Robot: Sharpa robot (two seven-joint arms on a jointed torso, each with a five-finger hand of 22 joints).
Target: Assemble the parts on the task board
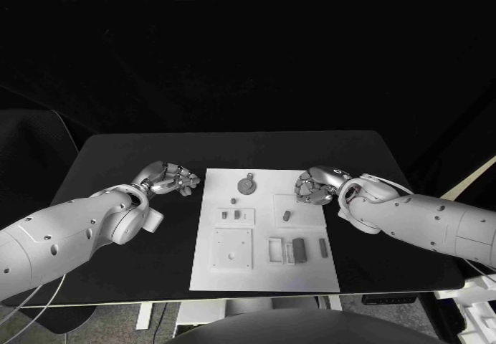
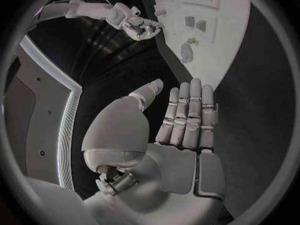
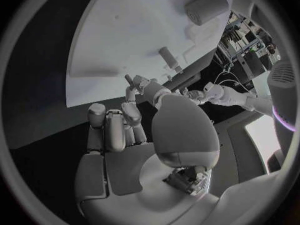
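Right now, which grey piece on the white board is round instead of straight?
The round disc-shaped part at the far end of the task board, lying between both hands. The other grey parts are straight little bars or blocks.

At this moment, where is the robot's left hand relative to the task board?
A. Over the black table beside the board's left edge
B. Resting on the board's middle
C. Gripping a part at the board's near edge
A: the left hand is over the black table beside the left edge of the task board, holding nothing.

Place: we take this for a robotics lab.
Backdrop: we see black drapes behind a black worktop (image 1: 135, 158).
Fixture: we see a white task board (image 1: 264, 279) laid centrally.
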